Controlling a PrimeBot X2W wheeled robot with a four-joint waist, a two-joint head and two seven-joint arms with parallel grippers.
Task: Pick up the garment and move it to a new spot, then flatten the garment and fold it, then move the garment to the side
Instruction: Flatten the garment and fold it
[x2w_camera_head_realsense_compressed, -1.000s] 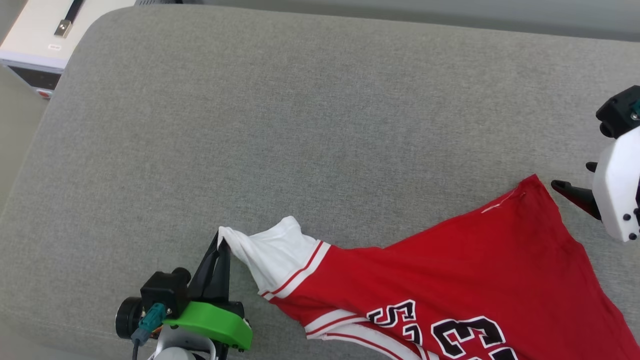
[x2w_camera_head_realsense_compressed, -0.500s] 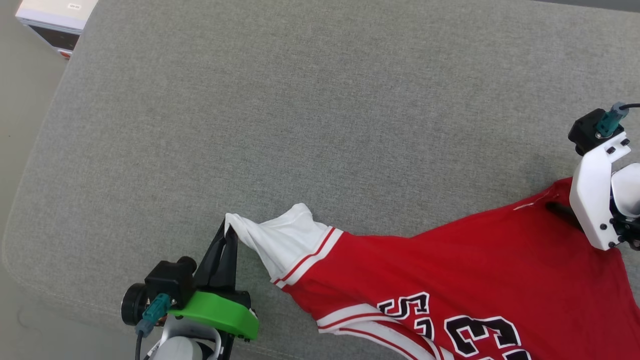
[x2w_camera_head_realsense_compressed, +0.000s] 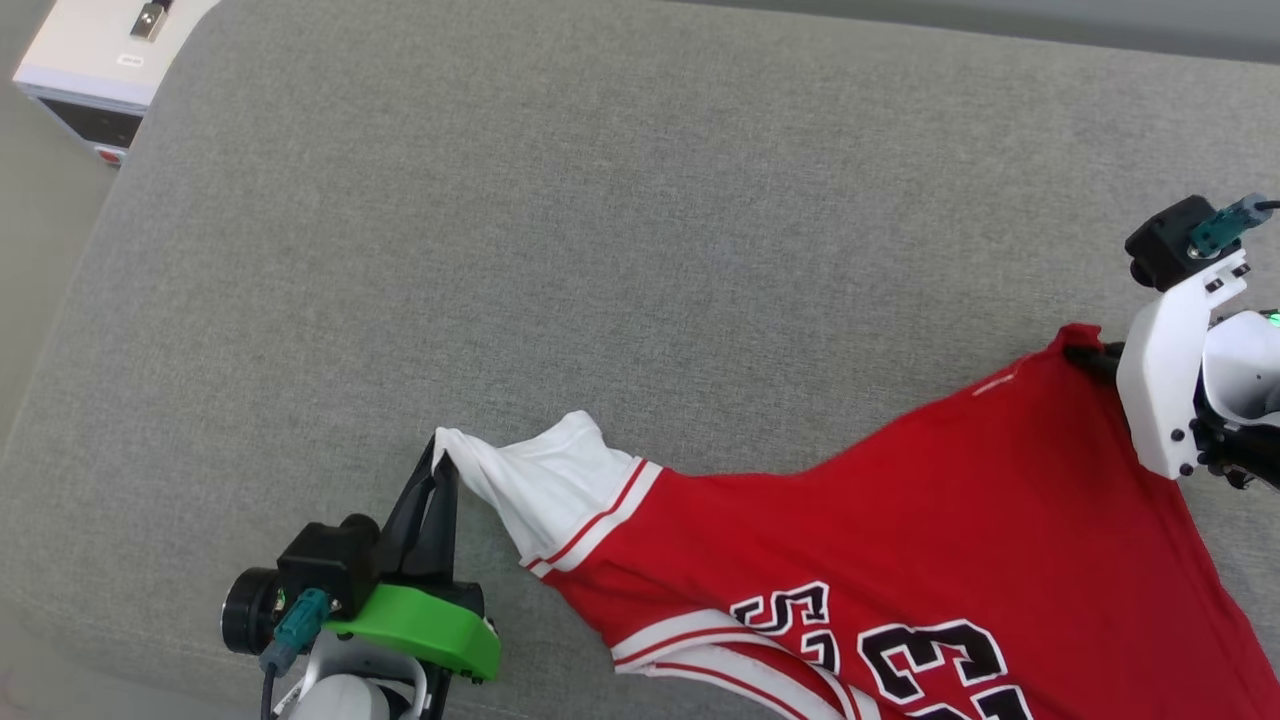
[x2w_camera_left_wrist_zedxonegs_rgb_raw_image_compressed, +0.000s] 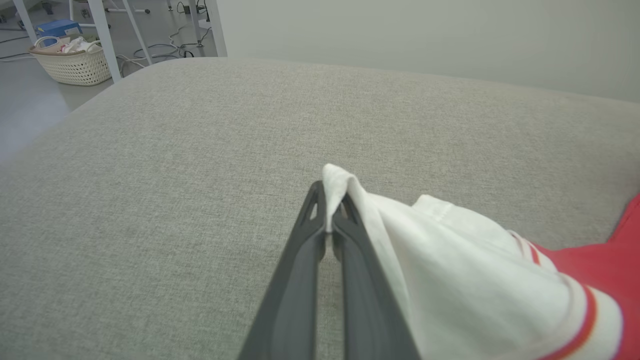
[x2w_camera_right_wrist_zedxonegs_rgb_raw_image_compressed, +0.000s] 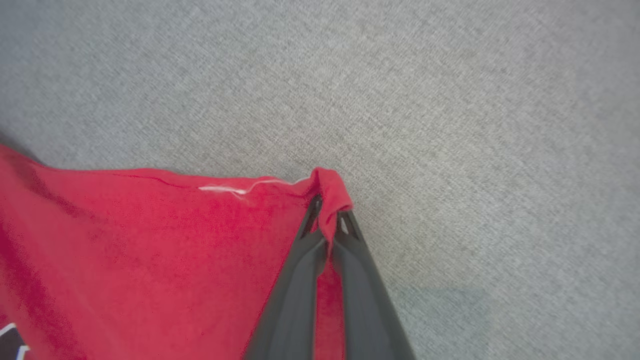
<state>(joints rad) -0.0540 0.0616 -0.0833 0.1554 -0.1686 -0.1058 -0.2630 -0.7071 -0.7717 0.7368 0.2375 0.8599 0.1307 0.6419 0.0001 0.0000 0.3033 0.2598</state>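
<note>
The garment (x2w_camera_head_realsense_compressed: 900, 540), a red jersey T-shirt with a white sleeve and black-and-white lettering, lies stretched across the lower right of the grey cushion. My left gripper (x2w_camera_head_realsense_compressed: 442, 468) is shut on the tip of the white sleeve (x2w_camera_left_wrist_zedxonegs_rgb_raw_image_compressed: 450, 280), pinching it between both fingers (x2w_camera_left_wrist_zedxonegs_rgb_raw_image_compressed: 330, 200). At the right, my right gripper (x2w_camera_head_realsense_compressed: 1085, 355) is shut on the garment's red hem corner (x2w_camera_right_wrist_zedxonegs_rgb_raw_image_compressed: 327, 187), which bunches over its fingertips (x2w_camera_right_wrist_zedxonegs_rgb_raw_image_compressed: 327, 210). The fabric (x2w_camera_right_wrist_zedxonegs_rgb_raw_image_compressed: 150, 250) hangs slack between the two grips.
The grey cushion (x2w_camera_head_realsense_compressed: 620, 250) spreads wide and bare toward the back and left. A white box (x2w_camera_head_realsense_compressed: 90, 70) sits on the floor past its far left corner. A woven basket (x2w_camera_left_wrist_zedxonegs_rgb_raw_image_compressed: 72, 62) and table legs stand on the floor beyond.
My right gripper, open beside the hem corner a second ago, came over the corner and shut on it. The left gripper kept its hold on the sleeve. The head camera shifted a little.
</note>
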